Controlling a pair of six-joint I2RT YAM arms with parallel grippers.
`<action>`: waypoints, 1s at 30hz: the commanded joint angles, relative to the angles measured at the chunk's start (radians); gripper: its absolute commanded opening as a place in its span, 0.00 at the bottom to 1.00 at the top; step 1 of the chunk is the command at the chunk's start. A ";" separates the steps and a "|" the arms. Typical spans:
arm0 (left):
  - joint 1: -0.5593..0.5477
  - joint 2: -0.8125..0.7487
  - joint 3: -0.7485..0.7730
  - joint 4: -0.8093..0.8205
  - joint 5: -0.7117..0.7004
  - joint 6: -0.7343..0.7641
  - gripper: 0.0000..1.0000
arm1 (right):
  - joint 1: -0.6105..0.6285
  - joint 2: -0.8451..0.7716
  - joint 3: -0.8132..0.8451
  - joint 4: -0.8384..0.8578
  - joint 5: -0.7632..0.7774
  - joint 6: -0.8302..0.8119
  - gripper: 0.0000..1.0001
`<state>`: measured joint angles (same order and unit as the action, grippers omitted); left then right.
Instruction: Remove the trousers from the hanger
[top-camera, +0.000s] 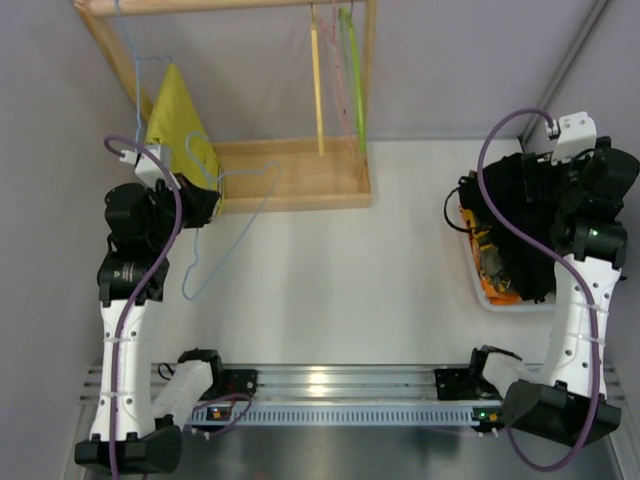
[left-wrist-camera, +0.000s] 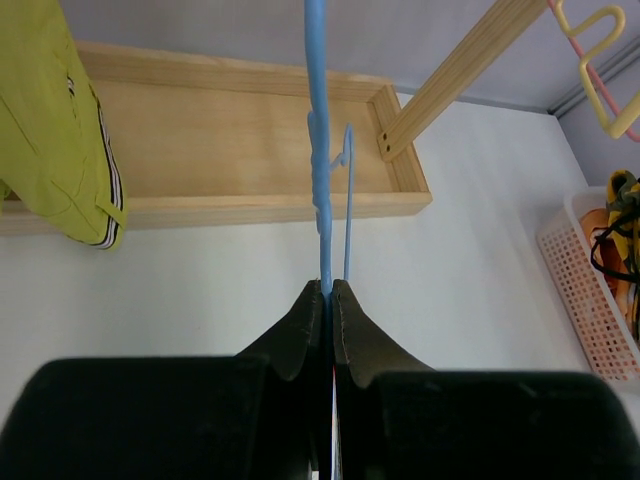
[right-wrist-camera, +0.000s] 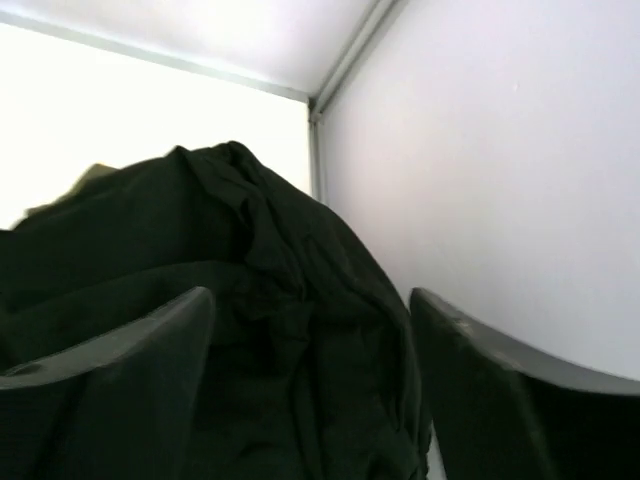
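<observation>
The light-blue wire hanger (top-camera: 237, 240) is bare and hangs low over the table at the left. My left gripper (top-camera: 205, 200) is shut on its wire; in the left wrist view the thin blue wire (left-wrist-camera: 320, 150) runs up out of the closed gripper (left-wrist-camera: 328, 287). The black trousers (top-camera: 515, 205) lie bunched on the white basket (top-camera: 478, 290) at the right, apart from the hanger. My right gripper (top-camera: 535, 185) is over them. In the right wrist view it (right-wrist-camera: 310, 300) is open, with the black fabric (right-wrist-camera: 250, 260) between and beyond its fingers.
A wooden rack with a tray base (top-camera: 300, 175) stands at the back left. A yellow-green garment (top-camera: 180, 120) hangs from it on another blue hanger, and yellow, pink and green hangers (top-camera: 335, 70) hang from its rail. Orange items (top-camera: 495, 275) lie in the basket. A wall is close on the right.
</observation>
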<state>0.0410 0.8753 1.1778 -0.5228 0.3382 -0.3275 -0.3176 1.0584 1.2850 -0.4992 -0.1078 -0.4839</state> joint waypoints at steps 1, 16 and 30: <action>-0.006 -0.001 0.068 0.072 0.024 0.060 0.00 | -0.011 -0.034 0.063 -0.094 -0.082 0.048 0.84; -0.165 0.218 0.367 0.073 -0.212 0.191 0.00 | -0.011 -0.121 0.224 -0.160 -0.282 0.243 0.99; -0.487 0.666 0.919 0.076 -0.740 0.390 0.00 | -0.011 -0.135 0.231 -0.157 -0.267 0.243 0.99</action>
<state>-0.4168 1.4940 1.9934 -0.5053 -0.2848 -0.0071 -0.3176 0.9367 1.4883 -0.6559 -0.3679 -0.2497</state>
